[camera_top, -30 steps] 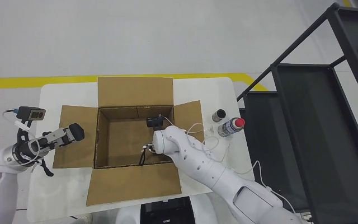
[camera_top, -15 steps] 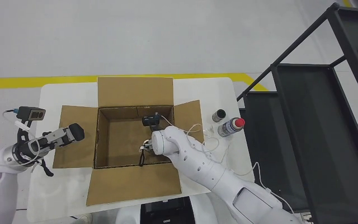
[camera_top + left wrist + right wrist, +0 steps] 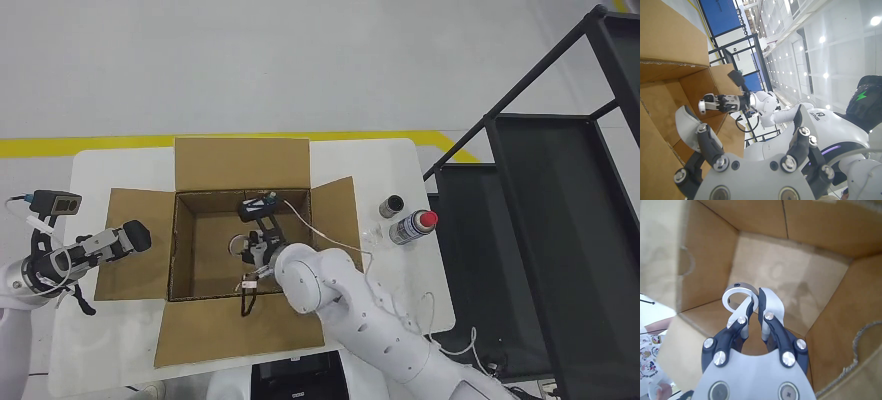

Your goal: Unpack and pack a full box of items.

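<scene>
The right gripper has its jaws closed on the rim of a metal ring collar, inside the open cardboard box, over its bare floor. The collar looks stiff, smooth and probably heavy, so it may slip; holding across the rim seems best. The left gripper, jaws wide, hangs beside the box. Two cans stand on the surface.

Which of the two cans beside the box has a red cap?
The larger can, farther from the box; the smaller can next to it has a dark top.
</scene>
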